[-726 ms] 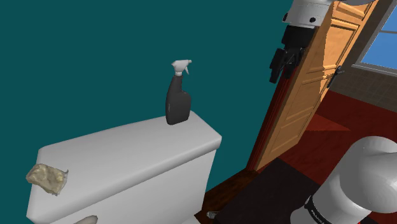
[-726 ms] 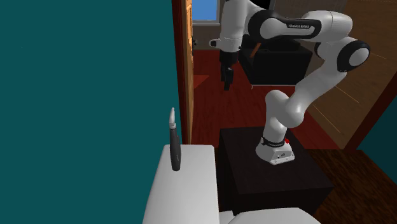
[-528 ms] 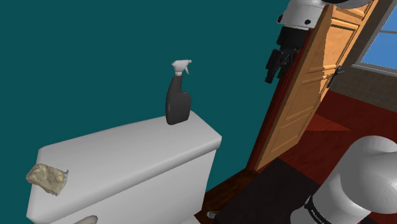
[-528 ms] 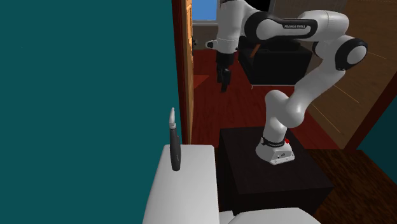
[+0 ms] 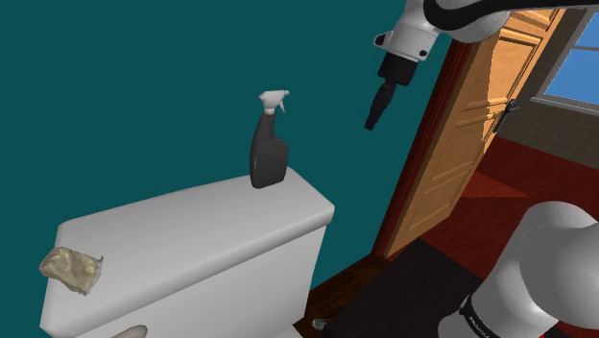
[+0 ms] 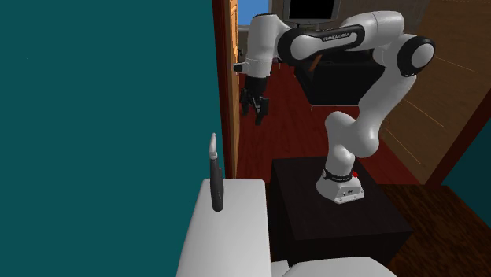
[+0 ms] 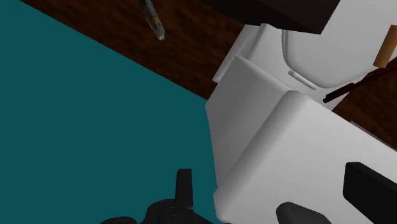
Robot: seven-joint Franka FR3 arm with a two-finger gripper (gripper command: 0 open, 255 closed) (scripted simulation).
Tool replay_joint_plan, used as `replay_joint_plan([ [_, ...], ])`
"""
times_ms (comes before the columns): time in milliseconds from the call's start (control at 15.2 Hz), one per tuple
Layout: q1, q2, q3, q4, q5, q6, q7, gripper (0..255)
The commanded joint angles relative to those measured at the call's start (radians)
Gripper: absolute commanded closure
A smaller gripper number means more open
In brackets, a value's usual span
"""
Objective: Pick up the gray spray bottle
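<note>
Shoulder view, from left to right: a crumpled beige cloth point(image 5: 69, 269) lies against the left edge of a pale toilet tank point(image 5: 192, 250). The spray bottle point(image 5: 268, 154), dark grey in the body with a white trigger head, stands upright on the tank lid near its right-hand end, against the teal wall point(image 5: 144, 86). To the right of the bottle and higher, well apart from it, the black gripper point(image 5: 372, 117) hangs in the air before the wall. It points down and slightly leftward, carried by the white arm point(image 5: 422, 24) that enters from the upper edge. Further right stand a wooden door point(image 5: 461, 144) and a window point(image 5: 576, 67). Second exterior view: the bottle appears edge-on on the tank lid, beside the wall at left. The gripper is above it and to its right, in front of the wooden door frame, and the arm rises from a dark box stand point(image 6: 354, 228) at right. Wrist view: the fingers point(image 7: 369, 184) stand apart, unclenched and grasping nothing, and the tank lies beyond them, next to the wall.
</note>
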Motion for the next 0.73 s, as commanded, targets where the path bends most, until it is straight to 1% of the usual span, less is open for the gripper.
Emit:
replay_joint_plan([
  [0,0.045,0.059,-0.037,0.019,0.034,0.058,-0.118,0],
  [330,0.161,0.199,-0.105,0.089,0.15,0.145,-0.395,0],
  [660,0.266,0.331,-0.152,0.183,0.29,0.171,-0.677,0],
])
